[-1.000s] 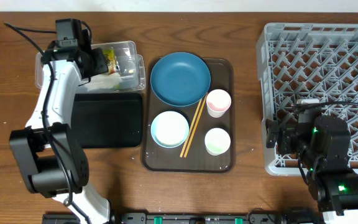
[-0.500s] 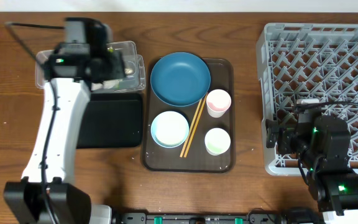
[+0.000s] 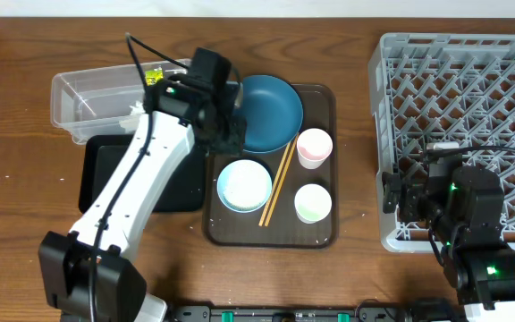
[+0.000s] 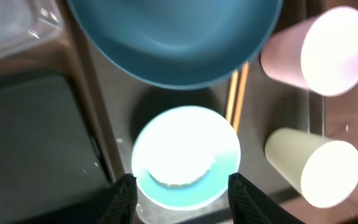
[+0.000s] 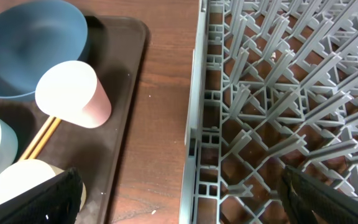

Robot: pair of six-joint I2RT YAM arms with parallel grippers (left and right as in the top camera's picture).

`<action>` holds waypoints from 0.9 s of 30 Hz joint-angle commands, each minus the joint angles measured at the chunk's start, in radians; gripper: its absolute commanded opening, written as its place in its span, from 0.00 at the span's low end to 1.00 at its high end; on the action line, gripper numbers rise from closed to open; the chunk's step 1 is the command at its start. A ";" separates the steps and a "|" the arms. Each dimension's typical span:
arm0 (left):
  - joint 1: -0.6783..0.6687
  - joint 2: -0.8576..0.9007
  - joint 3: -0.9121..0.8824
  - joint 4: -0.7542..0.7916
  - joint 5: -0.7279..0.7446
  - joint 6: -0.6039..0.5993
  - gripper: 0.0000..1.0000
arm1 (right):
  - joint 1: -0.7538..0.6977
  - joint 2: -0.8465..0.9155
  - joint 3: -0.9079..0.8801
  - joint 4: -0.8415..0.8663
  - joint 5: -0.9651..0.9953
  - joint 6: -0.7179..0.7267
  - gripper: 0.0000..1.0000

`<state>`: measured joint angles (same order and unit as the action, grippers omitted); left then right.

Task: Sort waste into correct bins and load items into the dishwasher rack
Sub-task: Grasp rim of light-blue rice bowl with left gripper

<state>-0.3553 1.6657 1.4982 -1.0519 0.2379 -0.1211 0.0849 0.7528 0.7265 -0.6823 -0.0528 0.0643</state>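
Left gripper [image 4: 184, 193]: we saw it released, empty, hovering above the light-blue bowl [image 4: 185, 155].
Right gripper [image 5: 188, 198]: likewise released and empty, by the dishwasher rack [image 5: 278, 93] at the counter's right edge.
Bowl's place: on the brown tray [image 3: 322, 231], mid-counter, beside the chopsticks [image 3: 278, 183].
Bins: clear tub [image 3: 88, 98] and black tray [image 3: 105, 179] lay toward the left edge.
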 commanded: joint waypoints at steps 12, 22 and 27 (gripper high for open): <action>-0.162 0.077 -0.106 0.069 0.005 -0.197 0.50 | 0.007 0.006 0.024 -0.003 -0.004 0.010 0.99; -0.253 0.254 -0.109 0.119 -0.013 -0.234 0.50 | 0.007 0.006 0.024 -0.002 -0.004 0.010 0.99; -0.263 0.321 -0.109 0.120 -0.014 -0.233 0.43 | 0.007 0.006 0.024 -0.002 -0.005 0.010 0.99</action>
<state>-0.6170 1.9553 1.3972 -0.9291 0.2344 -0.3416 0.0849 0.7589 0.7265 -0.6842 -0.0528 0.0643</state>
